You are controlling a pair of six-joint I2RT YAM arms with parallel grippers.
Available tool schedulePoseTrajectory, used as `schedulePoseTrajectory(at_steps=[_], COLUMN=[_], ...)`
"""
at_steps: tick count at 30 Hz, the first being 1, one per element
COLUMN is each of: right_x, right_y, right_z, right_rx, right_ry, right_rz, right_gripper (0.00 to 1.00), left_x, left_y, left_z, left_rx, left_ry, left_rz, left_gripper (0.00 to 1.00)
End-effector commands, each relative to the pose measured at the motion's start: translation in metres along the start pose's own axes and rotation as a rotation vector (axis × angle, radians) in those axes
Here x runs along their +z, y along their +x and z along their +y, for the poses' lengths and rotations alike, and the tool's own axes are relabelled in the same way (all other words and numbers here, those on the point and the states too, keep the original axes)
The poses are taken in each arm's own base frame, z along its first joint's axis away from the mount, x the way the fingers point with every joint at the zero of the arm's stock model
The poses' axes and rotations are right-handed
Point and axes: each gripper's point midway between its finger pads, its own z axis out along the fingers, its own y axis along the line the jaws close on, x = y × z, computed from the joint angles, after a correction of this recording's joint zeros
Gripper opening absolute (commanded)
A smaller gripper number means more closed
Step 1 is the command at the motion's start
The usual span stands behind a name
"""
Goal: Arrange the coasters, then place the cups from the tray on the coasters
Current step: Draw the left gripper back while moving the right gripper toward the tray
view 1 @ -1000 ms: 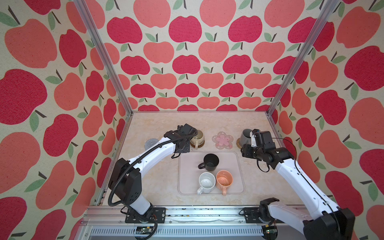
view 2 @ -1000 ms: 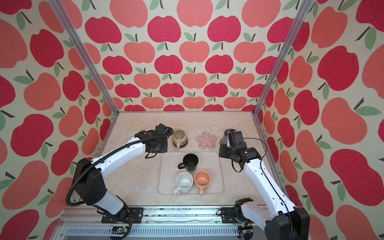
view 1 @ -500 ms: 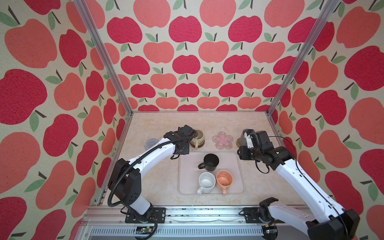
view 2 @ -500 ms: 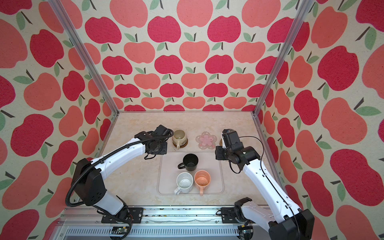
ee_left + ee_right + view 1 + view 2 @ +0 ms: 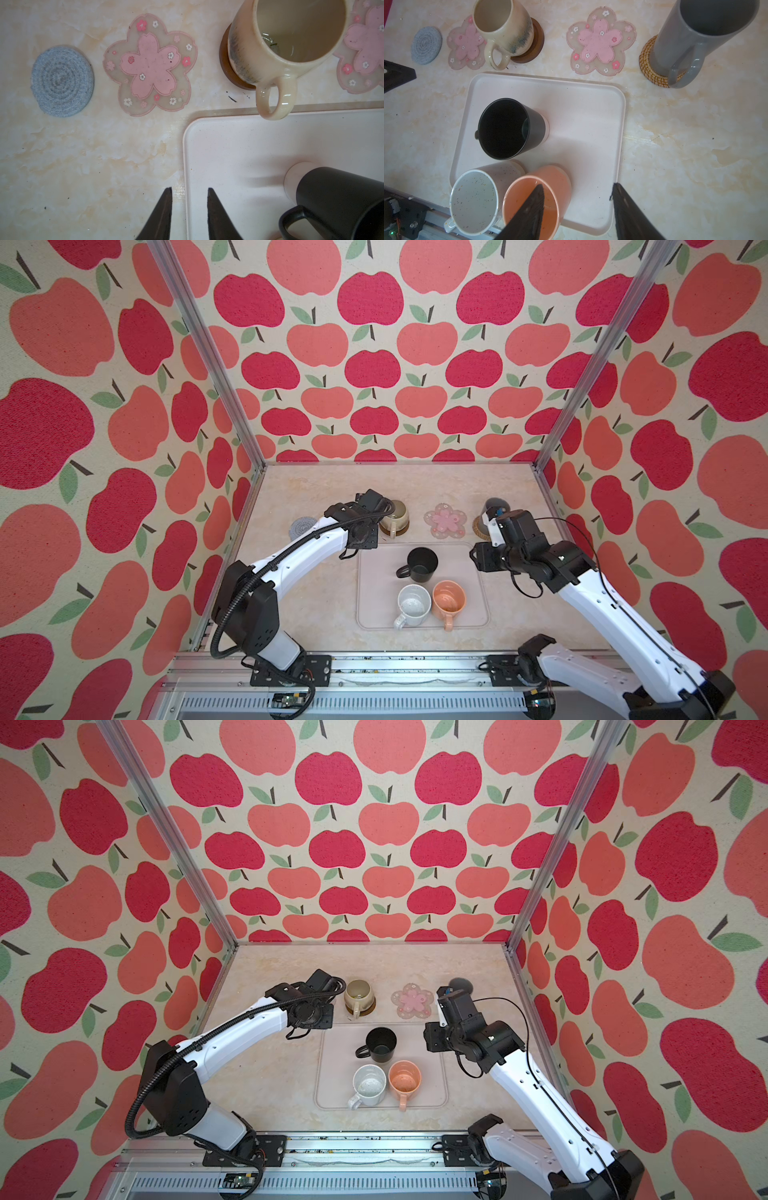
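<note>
Peach-orange cup (image 5: 449, 600) stands upright at the tray's (image 5: 471, 614) front, beside the white cup (image 5: 413, 605), handle toward the front rim. The right jaws, spread and empty above the tray's right rim, are nearer it. Black cup (image 5: 422, 564) sits at the tray's back, handle toward the left jaws, narrowly parted and empty over the back-left corner. Both top views lose one pink coaster (image 5: 150, 64) beyond the tray under the left arm.

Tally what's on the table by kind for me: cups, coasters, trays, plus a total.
Cups: 5 - cream cup, black cup, grey cup, white cup, peach cup
Coasters: 5 - pink flower coaster, second pink flower coaster, grey crocheted coaster, brown wooden coaster, rattan coaster
Tray: 1
Total: 11
</note>
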Motion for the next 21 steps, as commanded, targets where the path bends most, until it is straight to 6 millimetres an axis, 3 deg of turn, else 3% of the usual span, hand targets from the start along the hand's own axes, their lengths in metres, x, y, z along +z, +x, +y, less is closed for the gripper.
schedulePoseTrajectory(at_steps=[1, 13, 21], right_x=[-0.009, -0.011, -0.012], right_y=[0.013, 0.064, 0.087], right_z=[0.002, 0.025, 0.042], right_rx=[0.033, 0.068, -0.076], right_ry=[0.003, -0.087, -0.096], right_rz=[0.034, 0.135, 0.236], right_gripper=[0.55, 0.55, 0.55], left_x=[-0.006, -0.003, -0.001], left_y=[0.01, 0.004, 0.002], left_z=[0.009, 0.001, 0.001], left_rx=[0.03, 0.02, 0.009], left_ry=[-0.018, 0.003, -0.003], left_rz=[0.02, 0.023, 0.027], left_gripper=[0.31, 0.31, 0.31])
